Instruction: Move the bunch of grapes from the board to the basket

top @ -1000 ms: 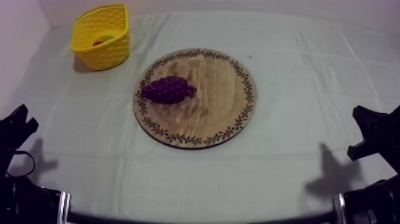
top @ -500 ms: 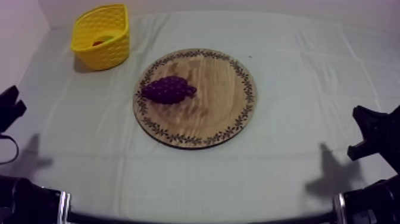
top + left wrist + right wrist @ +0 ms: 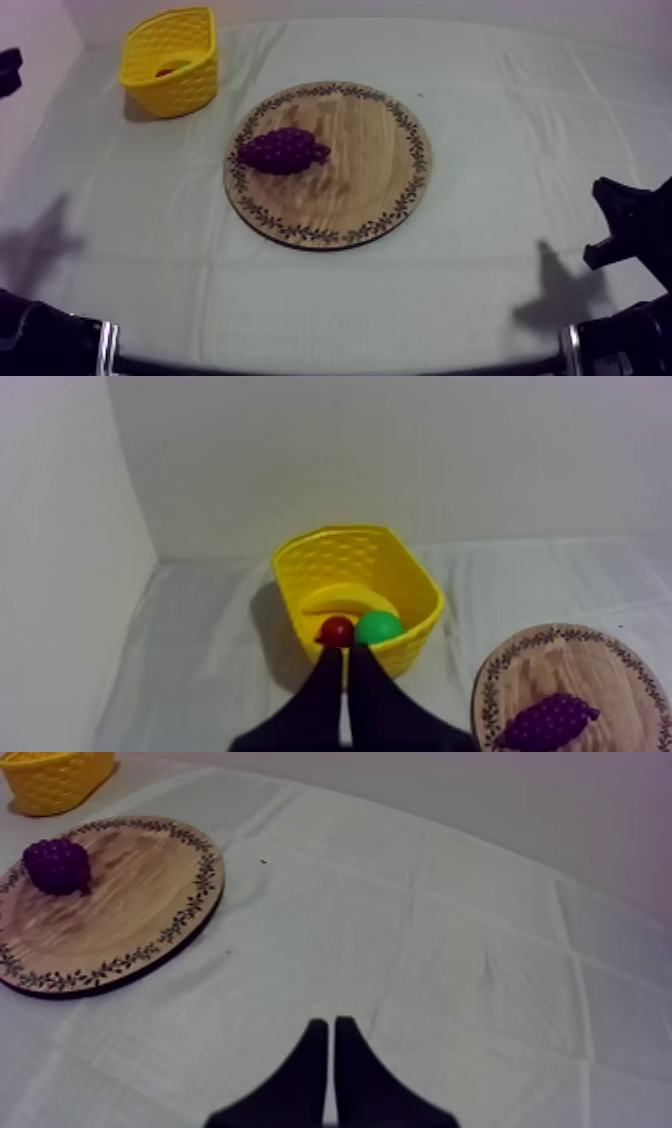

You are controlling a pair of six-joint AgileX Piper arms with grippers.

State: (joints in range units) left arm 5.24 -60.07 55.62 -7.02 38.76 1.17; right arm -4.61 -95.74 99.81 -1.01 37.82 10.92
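The purple bunch of grapes (image 3: 283,150) lies on the left part of the round wooden board (image 3: 370,170). At the back left stands the yellow basket (image 3: 170,85). My left gripper (image 3: 8,68) hangs at the far left edge, level with the basket. In its wrist view its fingers (image 3: 345,666) lie together as a narrow wedge just in front of the basket (image 3: 340,561), with the grapes (image 3: 548,721) off to the side on the board (image 3: 590,666). My right gripper (image 3: 625,225) rests low at the right, shut (image 3: 330,1032), well away from the grapes (image 3: 57,864).
Inside the basket lie a banana (image 3: 345,596), a small red fruit (image 3: 336,631) and a round green fruit (image 3: 379,627). A pale wall rises behind the table and along its left side. Bare cloth surrounds the board (image 3: 130,892).
My left gripper has travelled from low at the left edge up toward the back left, near the basket. The right arm, grapes and board have not moved.
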